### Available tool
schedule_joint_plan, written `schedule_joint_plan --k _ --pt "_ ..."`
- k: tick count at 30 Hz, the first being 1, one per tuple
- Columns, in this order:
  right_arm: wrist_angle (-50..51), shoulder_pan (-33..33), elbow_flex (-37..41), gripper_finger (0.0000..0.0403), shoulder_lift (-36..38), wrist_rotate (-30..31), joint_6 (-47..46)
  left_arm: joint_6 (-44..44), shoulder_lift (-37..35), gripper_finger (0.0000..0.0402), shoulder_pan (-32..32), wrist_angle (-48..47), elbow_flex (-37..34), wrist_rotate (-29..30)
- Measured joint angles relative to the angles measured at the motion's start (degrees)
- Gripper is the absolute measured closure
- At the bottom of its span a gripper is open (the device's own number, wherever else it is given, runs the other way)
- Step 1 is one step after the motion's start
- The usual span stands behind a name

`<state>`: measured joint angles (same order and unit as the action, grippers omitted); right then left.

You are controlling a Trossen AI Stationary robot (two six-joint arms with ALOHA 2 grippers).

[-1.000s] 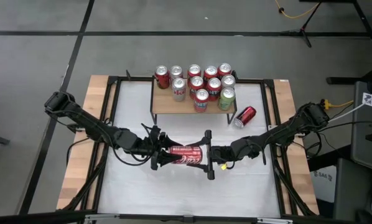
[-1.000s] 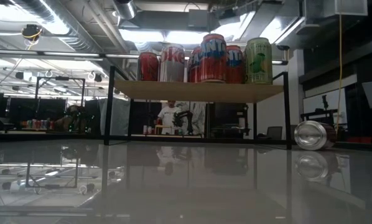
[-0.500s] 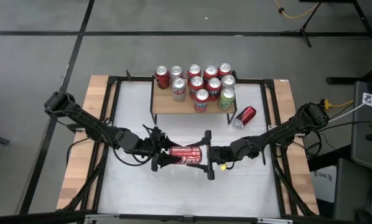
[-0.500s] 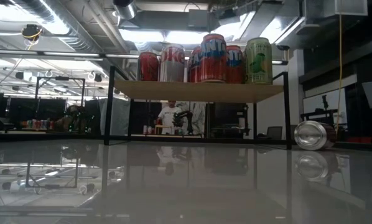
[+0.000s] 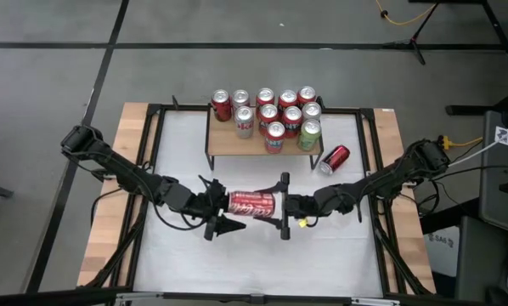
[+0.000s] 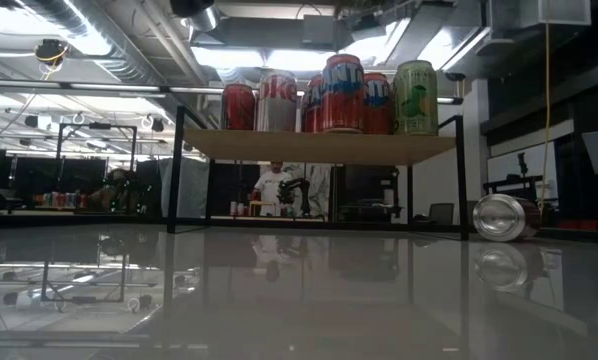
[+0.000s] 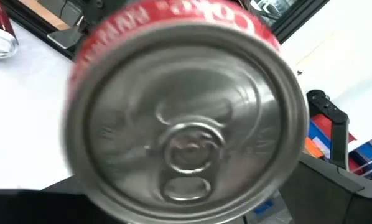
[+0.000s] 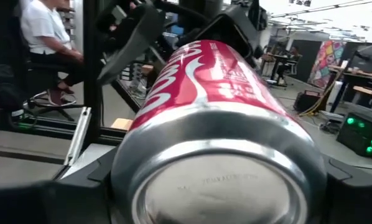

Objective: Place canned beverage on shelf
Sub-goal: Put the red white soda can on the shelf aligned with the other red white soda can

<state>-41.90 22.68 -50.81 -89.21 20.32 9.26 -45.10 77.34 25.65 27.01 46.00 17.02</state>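
A red can (image 5: 252, 204) hangs on its side above the middle of the table, between my two grippers. My left gripper (image 5: 228, 205) is at its top end, the pull-tab lid (image 7: 186, 124) filling the left wrist view. My right gripper (image 5: 279, 206) is shut on its bottom end (image 8: 223, 180). The shelf (image 5: 254, 143) stands at the far middle on thin black legs, with several upright cans (image 5: 271, 115) on its wooden top. Neither gripper shows in the low view. My left gripper has the can's top end between its two fingers (image 8: 133, 28), which flank it level from the table's left, along the can. The can itself hides where they meet. My right gripper pinches the can's bottom end (image 5: 274, 205) between its two fingers, level from the table's right. The can lies level, clear of the table.
Another red can (image 5: 334, 159) lies on its side on the table right of the shelf, also in the low view as the lying can (image 6: 506, 217). A black frame (image 5: 156, 127) runs round the white table top. A person (image 8: 43, 37) sits beyond the table.
My left gripper has turned at the wrist. The can lies level, in about the same place as before. The gaps of both grippers look the same.
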Motion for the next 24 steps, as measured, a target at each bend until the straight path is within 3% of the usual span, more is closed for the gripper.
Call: schedule_joint_plan --k 24 --pt "0.60 0.15 0.00 0.0107 -0.11 -4.39 -0.63 0.22 -0.04 0.0071 -0.09 0.58 0.00 3.60"
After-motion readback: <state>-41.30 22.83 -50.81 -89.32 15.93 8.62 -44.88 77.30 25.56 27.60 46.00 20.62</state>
